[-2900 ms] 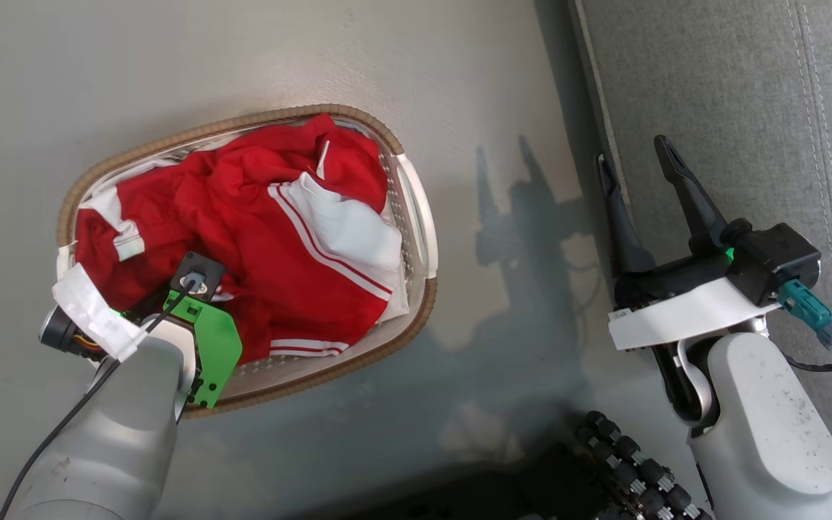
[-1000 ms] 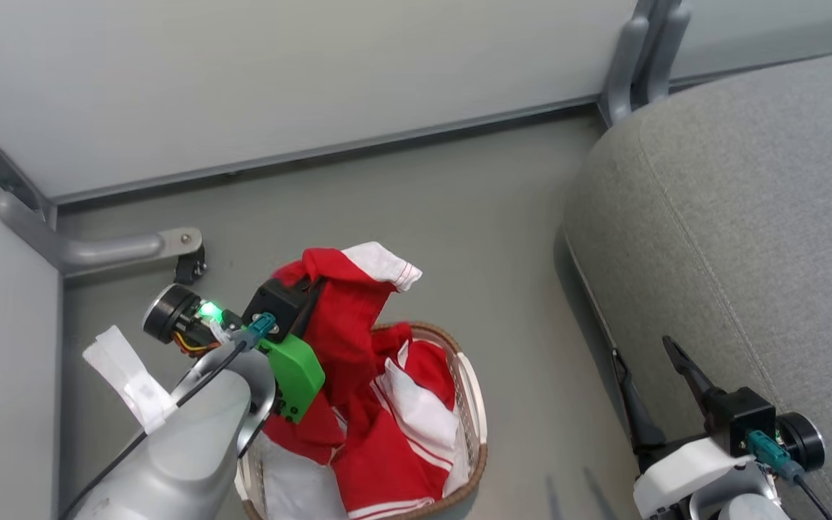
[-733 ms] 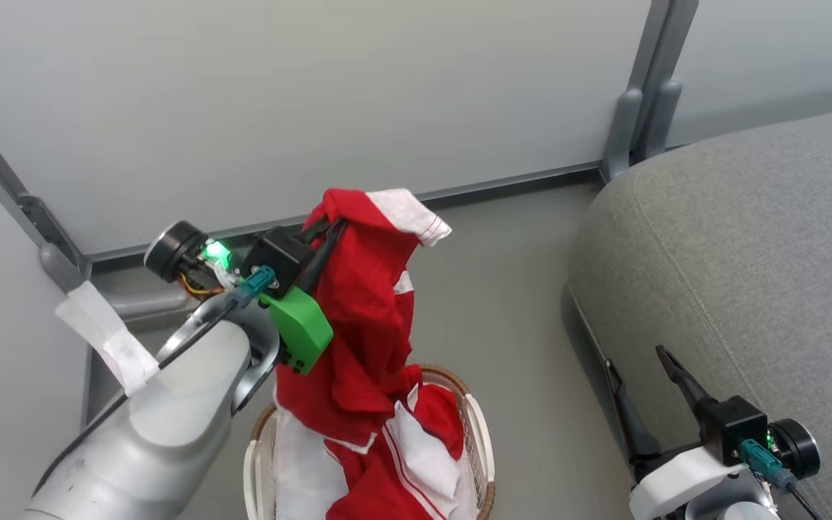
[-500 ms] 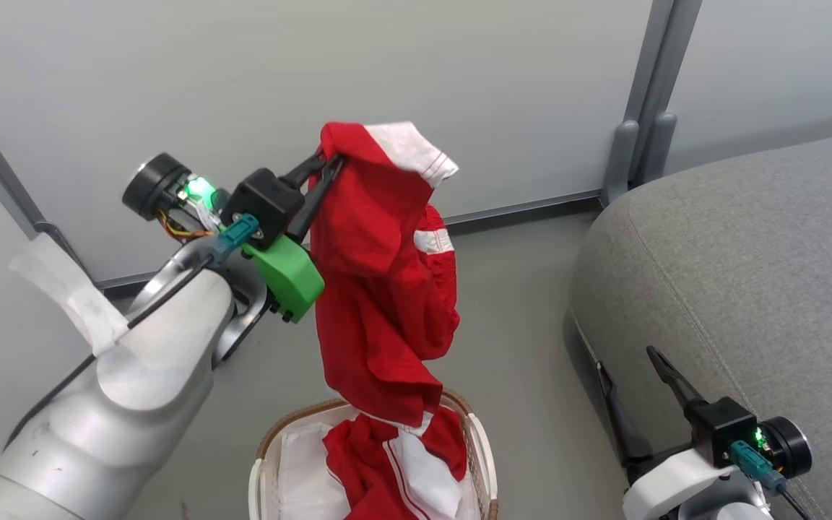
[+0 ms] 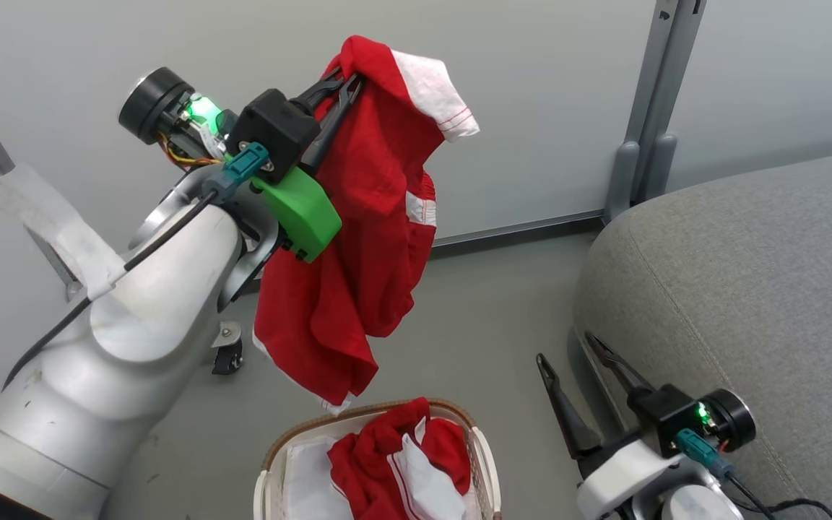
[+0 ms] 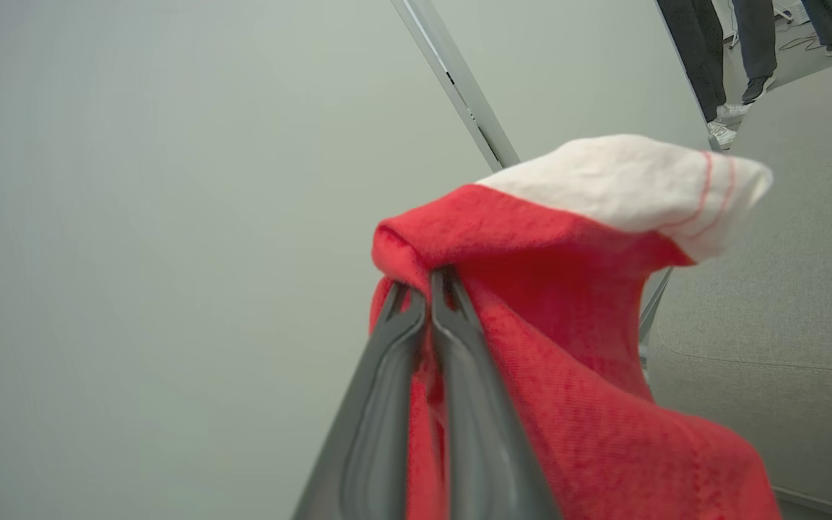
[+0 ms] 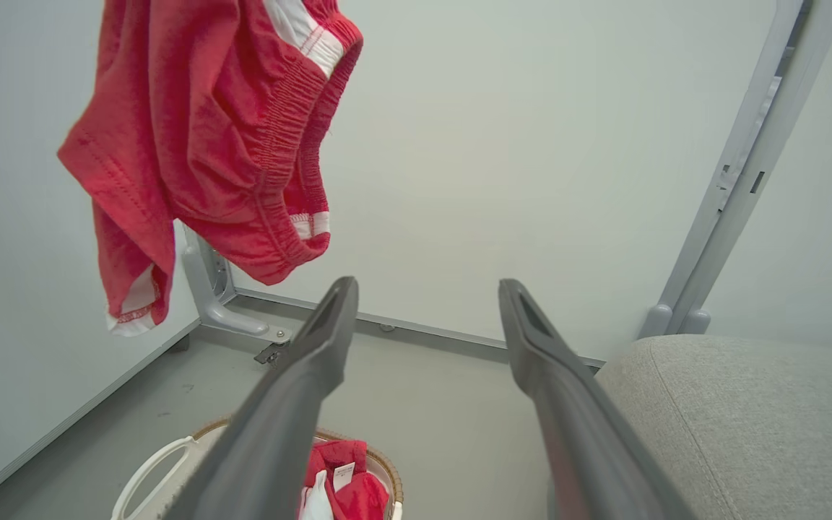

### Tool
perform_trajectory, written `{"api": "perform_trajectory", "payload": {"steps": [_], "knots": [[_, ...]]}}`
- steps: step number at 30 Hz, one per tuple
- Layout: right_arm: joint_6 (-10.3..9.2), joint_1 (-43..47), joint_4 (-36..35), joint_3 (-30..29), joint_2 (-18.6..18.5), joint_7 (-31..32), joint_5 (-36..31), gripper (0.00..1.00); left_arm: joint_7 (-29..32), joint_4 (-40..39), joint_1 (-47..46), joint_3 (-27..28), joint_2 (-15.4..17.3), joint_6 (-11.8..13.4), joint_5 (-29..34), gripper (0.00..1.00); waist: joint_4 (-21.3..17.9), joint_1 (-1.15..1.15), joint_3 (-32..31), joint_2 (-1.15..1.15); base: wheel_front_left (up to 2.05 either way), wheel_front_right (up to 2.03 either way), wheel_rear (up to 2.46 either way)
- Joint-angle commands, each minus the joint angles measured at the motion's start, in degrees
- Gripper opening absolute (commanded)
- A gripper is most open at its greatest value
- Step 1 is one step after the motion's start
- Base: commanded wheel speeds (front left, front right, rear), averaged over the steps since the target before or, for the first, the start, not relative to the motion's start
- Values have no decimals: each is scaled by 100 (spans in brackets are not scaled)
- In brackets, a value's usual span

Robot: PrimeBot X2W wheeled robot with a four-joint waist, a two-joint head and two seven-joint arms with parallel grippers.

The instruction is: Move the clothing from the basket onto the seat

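Note:
My left gripper (image 5: 347, 76) is shut on a red garment (image 5: 358, 238) with white trim, which hangs high above the floor; the left wrist view shows the fingers (image 6: 452, 375) pinching a fold of the red garment (image 6: 575, 318). More red and white clothing (image 5: 394, 455) lies in the white basket (image 5: 269, 480) with its brown woven rim, directly below. My right gripper (image 5: 568, 357) stands open and holds nothing, low beside the grey sofa seat (image 5: 741, 289). In the right wrist view the hanging garment (image 7: 206, 130) is at the upper left and the basket (image 7: 149, 469) at the bottom.
A pale partition wall (image 5: 531, 87) with a grey metal post (image 5: 651, 108) stands behind. A small caster foot (image 5: 227, 352) sits on the grey floor (image 5: 488, 318) at the left. A person's legs (image 6: 719, 50) show far off in the left wrist view.
My left arm has lifted the red garment up out of the basket until it hangs free above it. The head camera has tilted up. My right gripper stays open.

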Motion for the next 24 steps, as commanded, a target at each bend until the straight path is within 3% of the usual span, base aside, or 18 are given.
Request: {"api": "perform_trajectory", "payload": {"steps": [1, 10, 24], "knots": [[-4, -135, -2, 99, -19, -28, 55, 100, 26, -8, -127, -40, -44, 16, -73, 0, 23, 0, -14, 0, 0, 0, 0], [-4, -872, 114, 830, -22, -28, 151, 100, 40, -15, -431, -317, -334, 14, -100, 0, 179, 0, -41, 0, 0, 0, 0], [-4, -1431, 369, 1011, -21, -28, 424, 100, 28, -275, -705, -901, -888, 13, -294, 0, 431, 0, -45, 0, 0, 0, 0]]}}
